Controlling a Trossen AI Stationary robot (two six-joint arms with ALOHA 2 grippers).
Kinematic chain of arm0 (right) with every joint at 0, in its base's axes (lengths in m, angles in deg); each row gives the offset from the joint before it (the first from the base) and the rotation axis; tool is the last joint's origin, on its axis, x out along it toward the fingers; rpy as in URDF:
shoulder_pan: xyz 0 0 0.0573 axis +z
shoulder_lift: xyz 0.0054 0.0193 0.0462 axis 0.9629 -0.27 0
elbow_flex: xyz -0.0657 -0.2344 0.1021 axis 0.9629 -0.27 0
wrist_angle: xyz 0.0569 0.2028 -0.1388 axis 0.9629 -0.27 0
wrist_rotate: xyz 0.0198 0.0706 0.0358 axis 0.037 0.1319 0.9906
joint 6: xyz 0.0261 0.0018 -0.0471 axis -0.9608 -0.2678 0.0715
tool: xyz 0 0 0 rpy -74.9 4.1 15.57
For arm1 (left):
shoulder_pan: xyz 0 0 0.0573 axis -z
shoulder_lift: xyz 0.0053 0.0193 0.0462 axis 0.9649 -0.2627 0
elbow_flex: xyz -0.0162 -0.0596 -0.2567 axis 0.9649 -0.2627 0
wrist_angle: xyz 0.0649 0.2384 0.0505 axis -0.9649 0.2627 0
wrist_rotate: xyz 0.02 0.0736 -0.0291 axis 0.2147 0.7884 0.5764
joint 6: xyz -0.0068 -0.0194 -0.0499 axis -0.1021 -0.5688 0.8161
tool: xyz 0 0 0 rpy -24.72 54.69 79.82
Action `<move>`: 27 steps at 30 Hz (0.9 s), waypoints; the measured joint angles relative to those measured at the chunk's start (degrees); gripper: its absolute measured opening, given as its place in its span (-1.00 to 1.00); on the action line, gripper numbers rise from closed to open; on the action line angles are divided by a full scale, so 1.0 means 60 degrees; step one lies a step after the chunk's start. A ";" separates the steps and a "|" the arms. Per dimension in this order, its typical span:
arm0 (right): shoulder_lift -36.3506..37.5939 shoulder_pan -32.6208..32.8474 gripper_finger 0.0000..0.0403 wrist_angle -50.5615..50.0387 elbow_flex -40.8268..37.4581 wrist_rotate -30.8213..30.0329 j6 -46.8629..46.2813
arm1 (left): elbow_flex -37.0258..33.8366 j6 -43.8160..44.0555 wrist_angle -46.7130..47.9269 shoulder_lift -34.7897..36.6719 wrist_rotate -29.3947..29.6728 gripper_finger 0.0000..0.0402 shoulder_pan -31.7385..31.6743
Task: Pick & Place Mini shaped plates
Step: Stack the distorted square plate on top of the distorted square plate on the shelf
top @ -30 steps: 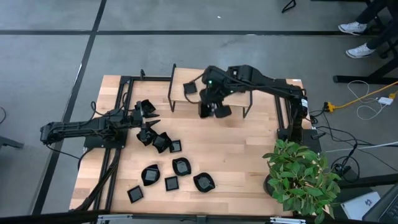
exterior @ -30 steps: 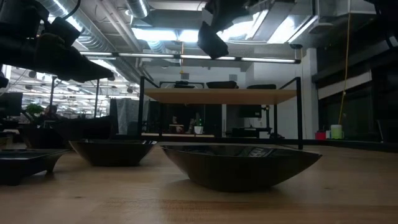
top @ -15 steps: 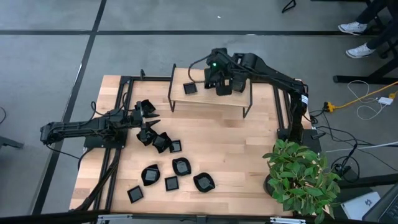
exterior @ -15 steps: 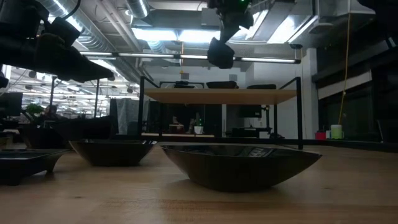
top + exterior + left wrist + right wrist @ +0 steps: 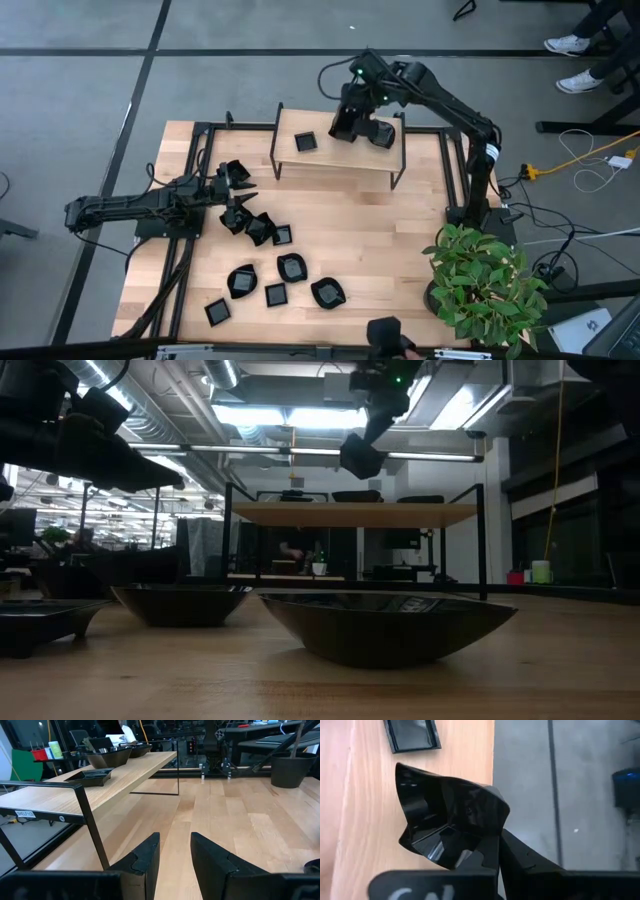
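The right pincer hangs above the small raised wooden shelf at the back of the pale wooden surface. It is clenched on the rim of a glossy black wavy-edged mini plate, held tilted over the shelf's far edge. A square black mini plate lies flat on the shelf near its left end. The left pincer hangs still above the surface's left side with its two dark fingers parted and nothing between them. Just beside it lies a cluster of black mini plates, and more black plates are scattered toward the front edge.
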 joint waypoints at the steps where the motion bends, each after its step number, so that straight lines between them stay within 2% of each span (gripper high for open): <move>1: 0.0000 -0.0074 -0.98 -0.0001 0.0000 0.0211 -0.0044 | 0.0002 0.0000 0.0002 0.0002 -0.0002 -0.48 0.0000; 4: 0.0000 -0.0215 -0.98 -0.0005 -0.0004 0.0644 -0.0235 | 0.0000 0.0000 0.0004 0.0001 0.0000 -0.48 0.0000; 13: -0.0278 -0.0303 -0.98 -0.0082 -0.0011 0.0904 -0.0351 | 0.0002 0.0000 0.0002 0.0000 -0.0004 -0.48 0.0002; 19: -0.0658 -0.0299 -0.98 -0.0095 -0.0015 0.0875 -0.0314 | 0.0000 0.0000 0.0000 0.0000 -0.0004 -0.48 0.0000; 24: -0.0681 -0.0299 -0.98 -0.0143 -0.0015 0.0319 -0.0310 | 0.0000 0.0000 0.0001 0.0004 -0.0004 -0.48 0.0003; 27: -0.0681 -0.0299 -0.98 -0.0143 -0.0015 0.0311 -0.0303 | 0.0001 0.0000 0.0004 0.0000 -0.0004 -0.48 0.0001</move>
